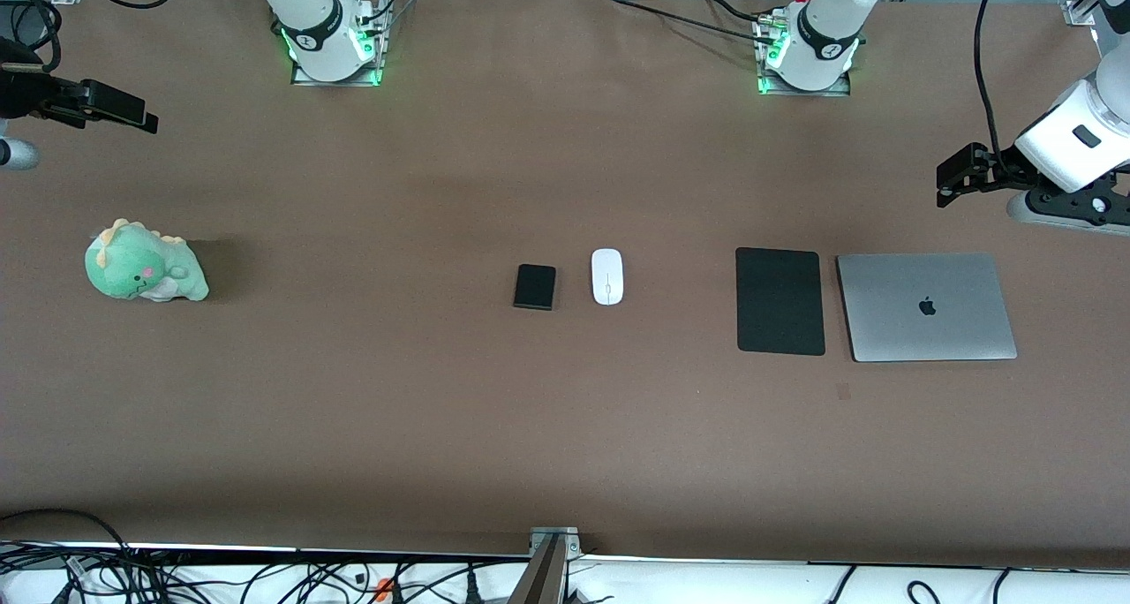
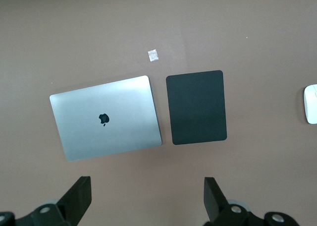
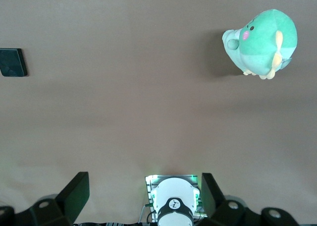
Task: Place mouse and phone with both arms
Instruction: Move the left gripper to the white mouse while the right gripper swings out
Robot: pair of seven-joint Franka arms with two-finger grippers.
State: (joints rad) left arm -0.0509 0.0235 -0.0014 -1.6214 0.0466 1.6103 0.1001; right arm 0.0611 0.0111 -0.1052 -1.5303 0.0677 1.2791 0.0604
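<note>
White and glossy, the mouse (image 1: 606,276) lies near the middle of the brown table (image 1: 441,410), just beside the black phone (image 1: 535,287), which sits toward the right arm's end; the two are apart but close. Both arms hang high and wait at the table's ends. The left gripper (image 2: 146,198) is over the bare table just by the closed silver laptop (image 1: 925,306) and the black mouse pad (image 1: 779,301), its jaws spread wide and empty. The right gripper (image 3: 143,196) is up over the table at the right arm's end, near the green plush dinosaur (image 1: 144,271), jaws likewise wide and holding nothing. Neither thing has been touched yet, so the whole task looks to be ahead. The chief risk, as I judge it, is the closeness of the pair: if both arms come down at once, one gripper's finger could nudge the neighbouring item, or the two wrists could crowd each other over the centre. The mouse's smooth rounded shell may squirt out of a pinch set too high or off-centre. The phone is a low slab, so fingers coming down short could close above it, and fingers coming down hard could strike the table. Where each item should go is not shown; the pad seems a likely spot for the mouse.
</note>
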